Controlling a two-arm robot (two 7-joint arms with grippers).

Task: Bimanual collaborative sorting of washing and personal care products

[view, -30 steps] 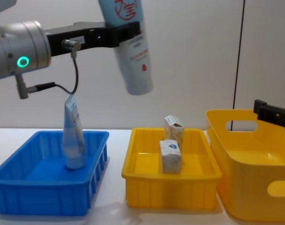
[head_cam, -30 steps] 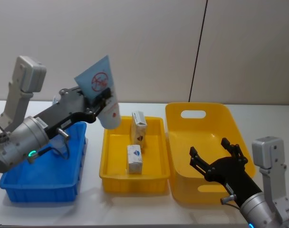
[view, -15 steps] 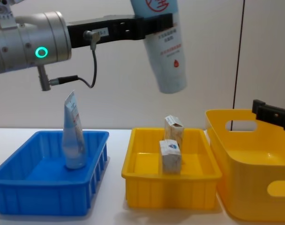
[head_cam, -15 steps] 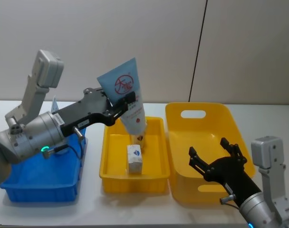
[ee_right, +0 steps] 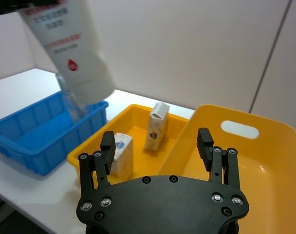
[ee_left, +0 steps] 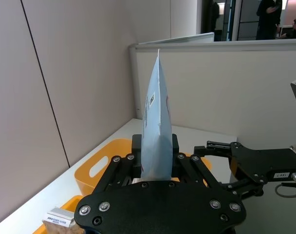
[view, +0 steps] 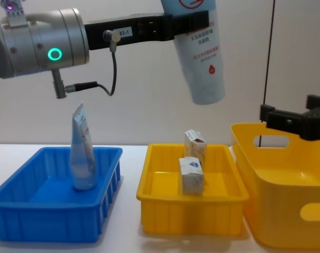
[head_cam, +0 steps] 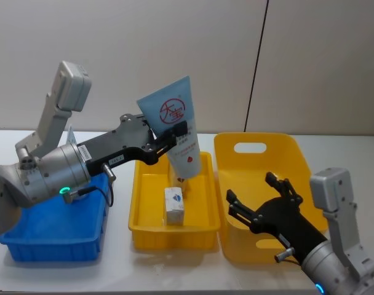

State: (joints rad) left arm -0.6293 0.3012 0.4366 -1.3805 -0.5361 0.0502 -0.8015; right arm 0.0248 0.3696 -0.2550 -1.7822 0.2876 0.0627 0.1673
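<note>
Left gripper [head_cam: 170, 134] is up over the shallow yellow tray [head_cam: 144, 230], jaws pinching a white tube [head_cam: 186, 153] near its crimped end. The tube is tilted, cap end down, hanging clear above the tray. Below it stand two small cartons, one toward the front [head_cam: 174, 206] and one just behind [view: 195, 145]. Over on the robot's left, a second tube [view: 82, 153] stands cap-down in the blue bin [view: 23, 221], leaning a little. Right gripper [head_cam: 254, 193] hovers above the near-left part of the big yellow bin [head_cam: 298, 153] — jaws spread wide, nothing between them. All three containers sit side by side on the white desk [head_cam: 175, 264].
</note>
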